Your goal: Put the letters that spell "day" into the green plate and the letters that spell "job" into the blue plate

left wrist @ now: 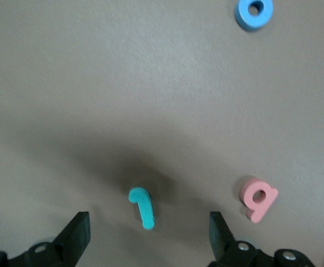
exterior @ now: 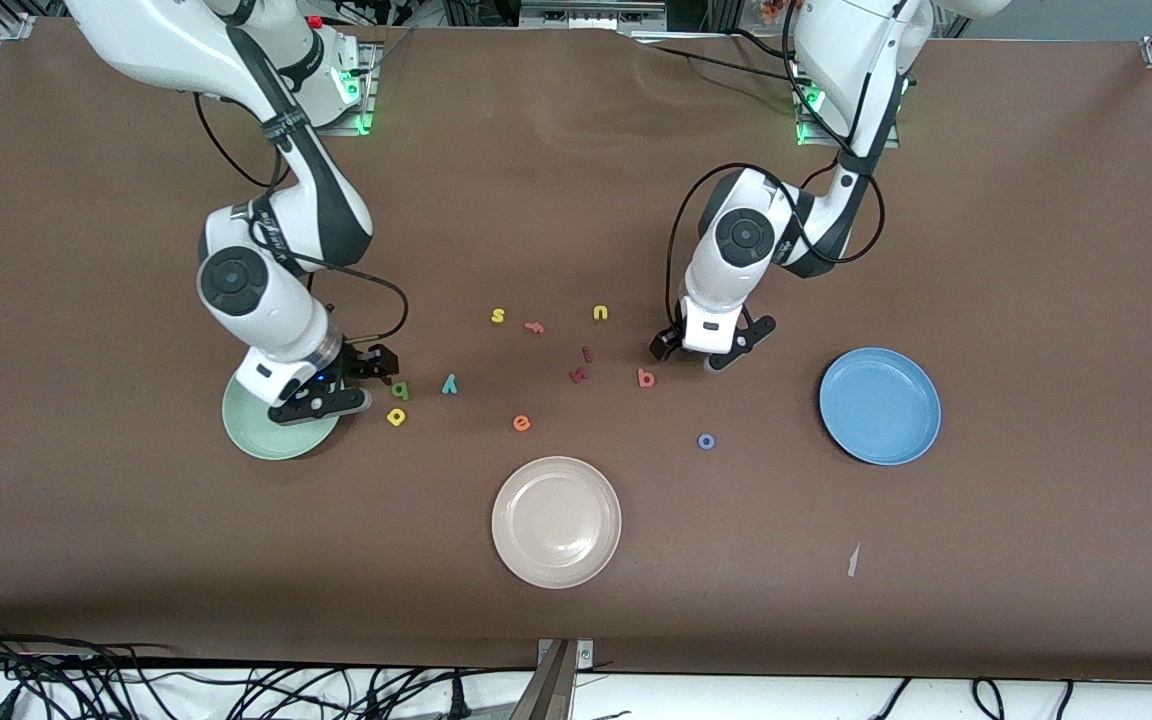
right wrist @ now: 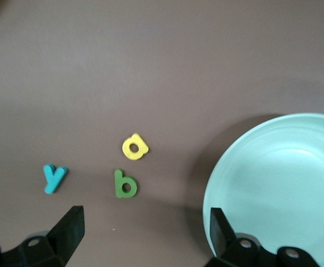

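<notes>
My left gripper (exterior: 693, 355) hangs open low over the table, and the teal hooked letter (left wrist: 142, 207) lies between its fingers, untouched. That letter is hidden in the front view. The salmon-pink letter (exterior: 646, 378) (left wrist: 258, 198) lies beside it, and the blue "o" (exterior: 706, 441) (left wrist: 254, 12) is nearer the camera. The blue plate (exterior: 879, 405) sits toward the left arm's end. My right gripper (exterior: 351, 385) is open and empty at the rim of the green plate (exterior: 266, 430) (right wrist: 278, 183). Beside it lie the dark green letter (exterior: 400, 390) (right wrist: 125, 184), the yellow letter (exterior: 396, 417) (right wrist: 134, 147) and the teal "y" (exterior: 449, 383) (right wrist: 54, 177).
A beige plate (exterior: 556, 520) sits nearest the camera at mid-table. An orange "e" (exterior: 521, 423), a yellow "s" (exterior: 498, 316), a pink "f" (exterior: 534, 327), a yellow "u" (exterior: 600, 313) and two dark red letters (exterior: 581, 368) are scattered in the middle.
</notes>
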### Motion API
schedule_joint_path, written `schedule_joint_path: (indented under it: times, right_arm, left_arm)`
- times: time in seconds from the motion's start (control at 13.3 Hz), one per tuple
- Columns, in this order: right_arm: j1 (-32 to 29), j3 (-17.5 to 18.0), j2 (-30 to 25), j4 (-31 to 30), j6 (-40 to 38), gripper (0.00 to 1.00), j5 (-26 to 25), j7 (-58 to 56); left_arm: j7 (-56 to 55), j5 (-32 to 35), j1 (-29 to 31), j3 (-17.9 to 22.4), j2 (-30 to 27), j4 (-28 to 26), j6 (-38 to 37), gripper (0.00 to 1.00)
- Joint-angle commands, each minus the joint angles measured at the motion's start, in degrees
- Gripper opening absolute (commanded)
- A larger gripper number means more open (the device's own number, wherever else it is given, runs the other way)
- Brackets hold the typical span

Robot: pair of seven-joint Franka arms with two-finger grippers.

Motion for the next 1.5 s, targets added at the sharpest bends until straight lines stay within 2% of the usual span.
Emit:
schedule_joint_path:
  times: [0.0, 0.22, 0.3, 0.45, 0.53, 0.6, 0.75, 0.82, 1.12, 1.27, 1.43]
  right_arm:
    - [-1.02, 1.2, -0.26, -4.61, 4.74, 1.0, -1.51, 0.54]
    - [-0.41, 1.11, 2.11, -4.97, 8.17, 1.0, -2.74, 0.54]
    - [-0.23, 1.2, 2.64, -4.8, 8.97, 0.99, -2.74, 0.54]
    - [0.12, 1.2, 4.31, -4.36, 10.81, 0.99, -2.66, 0.63]
    - [0.3, 1.2, 5.27, -4.27, 11.86, 0.98, -2.22, 0.63]
    - [0.56, 1.2, 6.24, -3.58, 12.57, 0.95, -2.04, 0.63]
    - [0.83, 1.11, 7.04, -3.3, 13.8, 0.94, -1.87, 1.85]
    - [0.83, 1.11, 7.04, -3.3, 13.98, 0.92, -2.39, 3.34]
    - [0.83, 1.2, 7.04, -3.3, 13.9, 0.69, -1.87, 3.79]
    - [0.83, 1.2, 7.04, -3.39, 13.81, 0.58, -1.78, 4.49]
    - [0.91, 1.2, 7.04, -3.66, 13.72, 0.49, -1.78, 5.46]
  left_arm:
    - [1.05, -0.59, 0.29, 0.04, -1.05, -1.57, 0.21, 0.91]
    - [0.96, -0.59, 0.29, 0.04, -0.07, -1.48, 0.21, 0.82]
    - [0.96, -0.59, 0.29, 0.04, -0.07, -1.57, 0.12, 0.72]
    - [0.96, -0.68, 0.2, -0.13, -0.07, -1.57, 0.03, 0.68]
    - [0.96, -0.94, 0.2, -0.39, -0.07, -1.66, 0.03, 0.57]
    - [0.96, -1.03, 0.03, -0.4, 0.01, -1.66, 0.12, 0.57]
    - [0.96, -1.03, -0.06, -0.4, 0.63, -1.39, 0.12, 0.57]
    - [0.96, -1.03, -0.06, -0.4, 0.8, -1.13, 0.03, 0.56]
    - [0.96, -0.94, -0.15, -0.4, 1.16, -0.87, 0.12, 0.5]
    - [0.96, -0.94, -0.32, -0.4, 1.25, -0.87, 0.12, 0.37]
    - [0.61, -0.94, -0.41, -0.4, 1.25, -0.87, 0.12, 0.16]
